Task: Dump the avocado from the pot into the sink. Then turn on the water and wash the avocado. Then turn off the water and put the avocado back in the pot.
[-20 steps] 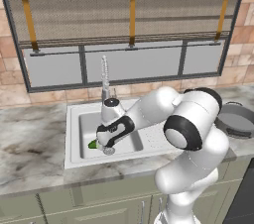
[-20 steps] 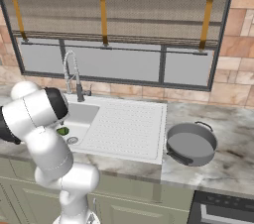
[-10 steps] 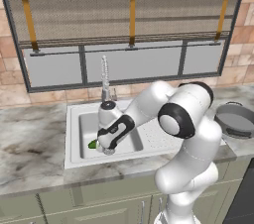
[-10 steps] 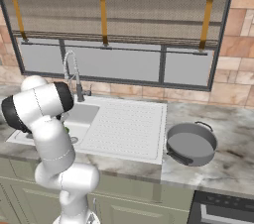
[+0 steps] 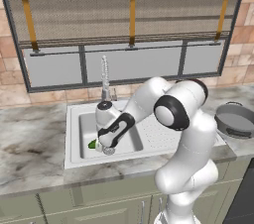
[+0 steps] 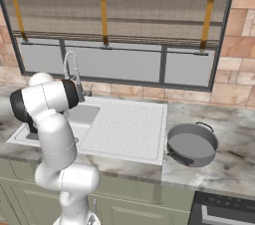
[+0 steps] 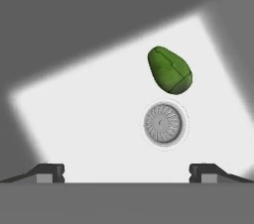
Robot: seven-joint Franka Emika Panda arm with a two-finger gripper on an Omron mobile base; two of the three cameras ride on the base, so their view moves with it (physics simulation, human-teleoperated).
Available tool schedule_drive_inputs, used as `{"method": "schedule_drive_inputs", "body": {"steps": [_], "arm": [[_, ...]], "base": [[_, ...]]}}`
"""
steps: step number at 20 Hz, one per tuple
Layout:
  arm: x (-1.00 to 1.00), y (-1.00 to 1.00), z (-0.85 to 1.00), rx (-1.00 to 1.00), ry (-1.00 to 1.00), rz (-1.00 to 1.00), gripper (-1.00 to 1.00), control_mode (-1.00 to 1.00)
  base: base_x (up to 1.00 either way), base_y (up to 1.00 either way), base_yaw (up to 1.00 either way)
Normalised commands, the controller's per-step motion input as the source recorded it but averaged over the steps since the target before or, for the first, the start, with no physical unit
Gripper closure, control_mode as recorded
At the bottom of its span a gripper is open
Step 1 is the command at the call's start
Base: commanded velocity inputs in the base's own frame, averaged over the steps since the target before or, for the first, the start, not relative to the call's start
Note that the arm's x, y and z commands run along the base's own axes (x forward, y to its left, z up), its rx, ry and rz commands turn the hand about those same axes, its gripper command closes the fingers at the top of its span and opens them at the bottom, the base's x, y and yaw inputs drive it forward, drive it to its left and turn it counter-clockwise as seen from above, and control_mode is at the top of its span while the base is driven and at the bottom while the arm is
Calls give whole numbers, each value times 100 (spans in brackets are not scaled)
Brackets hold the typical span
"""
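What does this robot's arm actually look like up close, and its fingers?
The arm is glossy white, built of rounded, tube-like segments with dark bands at the joints. No cables or markings show. Its two fingers are small, dark and blocky.

Light is even and soft in both base views, with no glare and no blur; edges look slightly coarse. In the hand view the sink [image 7: 89, 134] floor is bright white, while the sink's grey side walls surround it from nine through twelve to three o'clock. The avocado [image 7: 169, 70] is sharp, darker along its five o'clock edge.
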Motion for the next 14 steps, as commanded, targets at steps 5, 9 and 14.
{"method": "schedule_drive_inputs", "body": {"steps": [5,9,14], "arm": [[19,2,-25,-7,0,4,-100,-100],[3,1,-20,-5,-2,5,-100,-100],[2,0,-14,-1,-5,5,-100,-100]], "base": [[0,0,0],[0,0,0],[0,0,0]]}}
